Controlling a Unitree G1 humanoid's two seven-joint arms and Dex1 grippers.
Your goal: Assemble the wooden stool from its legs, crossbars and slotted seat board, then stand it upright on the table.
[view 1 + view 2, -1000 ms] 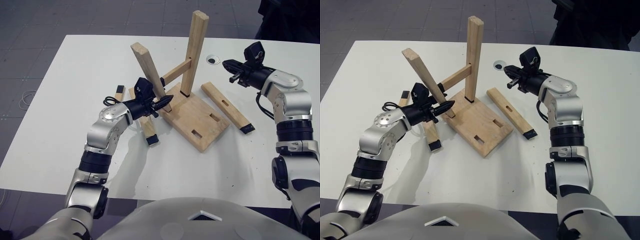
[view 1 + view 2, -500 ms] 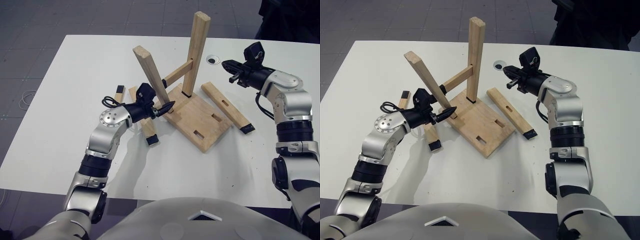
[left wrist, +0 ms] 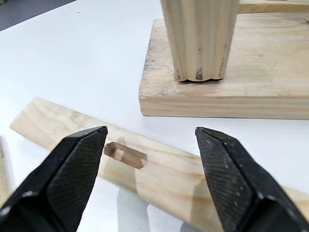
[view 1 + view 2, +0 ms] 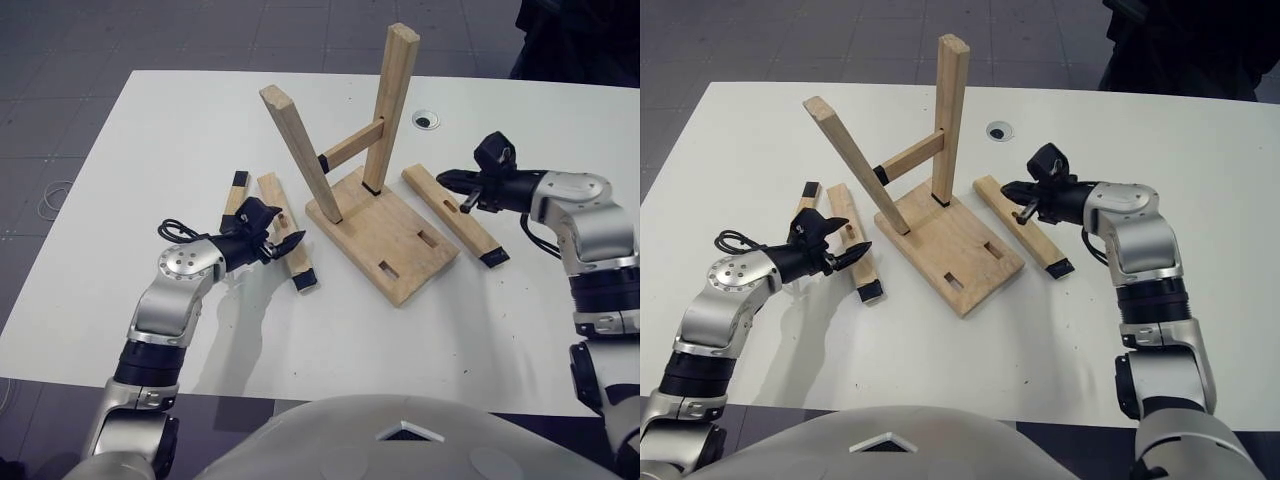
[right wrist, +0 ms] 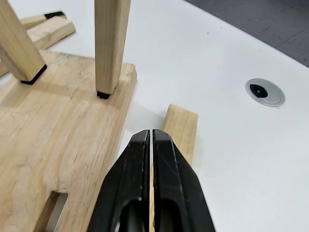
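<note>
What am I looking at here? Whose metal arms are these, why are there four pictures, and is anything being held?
This is a humanoid robot with two arms, each ending in a two-fingered tool. The two wide pictures come from cameras in its head, looking down over its arms. The two close pictures come from a camera on each wrist.

On the white table lies a wooden seat board with two legs stuck into it, an upright leg and a leaning leg, joined by a crossbar. The right loose leg lies beside the board. The left loose leg and a shorter piece lie on its other side.

The left tool is open over the left loose leg. The right tool is shut and empty, just over the right loose leg. Nothing is held.
</note>
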